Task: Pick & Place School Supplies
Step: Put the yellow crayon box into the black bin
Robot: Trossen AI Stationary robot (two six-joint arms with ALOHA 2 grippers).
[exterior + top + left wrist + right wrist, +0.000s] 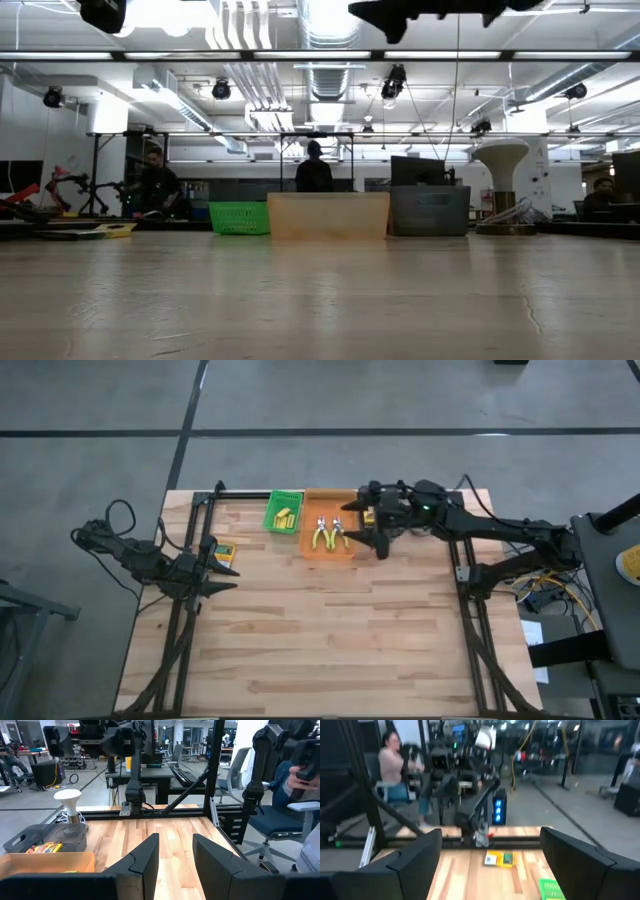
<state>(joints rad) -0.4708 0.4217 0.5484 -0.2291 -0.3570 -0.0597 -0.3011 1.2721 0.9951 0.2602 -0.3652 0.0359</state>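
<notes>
**Right arm over the trays, crayon box waiting at the left arm**

The tabletop (330, 640) fills the lower middle of the high view, with the green tray (284, 512) and orange tray (328, 536) along its upper edge. The right end effector (372, 526) hangs just right of the orange tray, fingers spread wide and empty. The two pliers (327, 534) lie in that tray just to its left, handles pointing down the frame. A crayon box (226, 553) lies flat at centre left, just beside the left end effector (212, 566), whose fingers stand partly apart, holding nothing.
</notes>
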